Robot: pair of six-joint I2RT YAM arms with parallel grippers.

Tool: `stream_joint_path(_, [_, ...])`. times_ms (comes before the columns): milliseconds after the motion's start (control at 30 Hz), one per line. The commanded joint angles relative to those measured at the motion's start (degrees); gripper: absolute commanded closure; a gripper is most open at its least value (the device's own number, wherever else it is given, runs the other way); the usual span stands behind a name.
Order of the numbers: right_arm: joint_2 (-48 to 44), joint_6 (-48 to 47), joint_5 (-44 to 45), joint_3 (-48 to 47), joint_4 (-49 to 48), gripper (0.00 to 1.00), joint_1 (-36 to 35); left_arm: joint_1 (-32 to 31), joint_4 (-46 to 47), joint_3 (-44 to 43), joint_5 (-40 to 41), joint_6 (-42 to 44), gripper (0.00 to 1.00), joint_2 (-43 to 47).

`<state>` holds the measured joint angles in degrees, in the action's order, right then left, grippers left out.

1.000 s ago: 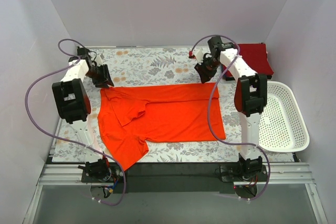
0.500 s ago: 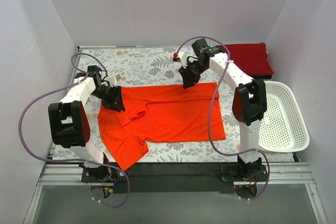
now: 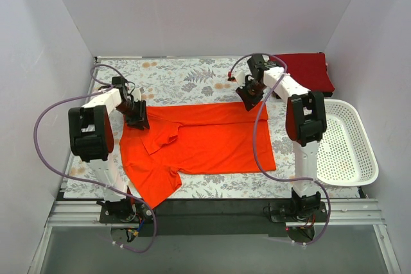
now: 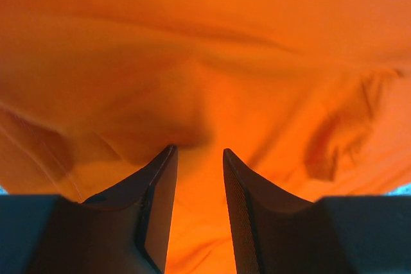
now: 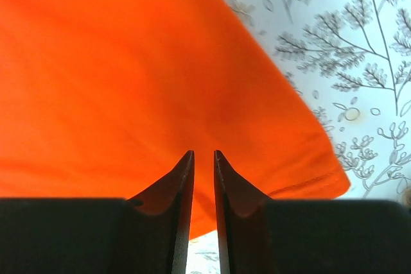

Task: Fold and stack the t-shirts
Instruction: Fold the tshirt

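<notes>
The bright orange-red t-shirt (image 3: pixel 205 139) lies partly folded on the floral cloth, one sleeve spread towards the near left. My left gripper (image 3: pixel 137 119) is down on its far left corner. In the left wrist view the jaws (image 4: pixel 199 152) stand a little apart with bunched orange fabric (image 4: pixel 199 43) between them. My right gripper (image 3: pixel 248 97) is on the far edge near the right corner. Its jaws (image 5: pixel 203 153) are nearly together over the shirt's hem (image 5: pixel 128 62). The darker crimson t-shirt (image 3: pixel 309 72) lies folded at the back right. No blue shirt shows.
The floral-patterned cloth (image 3: pixel 186 78) covers the table. A white perforated basket (image 3: pixel 350 149) stands at the right edge, beside the right arm. Grey walls close in on three sides. Purple cables loop from both arms.
Both grippers swung inward over the shirt, then back out to its far edge. Overall, the right gripper moved slightly towards the near side, the left further. The shirt's outline looks unchanged.
</notes>
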<state>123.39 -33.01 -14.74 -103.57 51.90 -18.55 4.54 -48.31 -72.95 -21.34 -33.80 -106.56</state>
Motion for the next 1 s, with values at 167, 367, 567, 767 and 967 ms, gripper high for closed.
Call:
stream_joint_path(167, [8.44,-1.7,8.24,-3.65,-3.91,0.78,2.11,0.12,5.16,-9.31,5.87,-2.93,0.68,-10.41])
stream_joint_path(367, [15.03,-1.97,11.31,-13.92,-7.77,0.77,4.13,0.12,4.37,-20.55,5.35,-3.9,0.69,-19.46])
stream_joint_path(567, [16.71,-4.07,9.31,-21.41,-8.74,0.66,4.75,0.3,-0.37,-34.07,-0.08,-2.06,0.63,-23.34])
stream_joint_path(767, [1.52,-6.79,2.28,-10.01,-7.87,0.39,4.22,0.3,-9.07,-36.13,-12.57,5.84,0.45,-15.18])
stream_joint_path(967, [-14.83,-9.52,-3.26,4.5,-0.94,0.2,2.29,1.96,-18.12,-24.98,-15.66,21.04,0.33,-1.82])
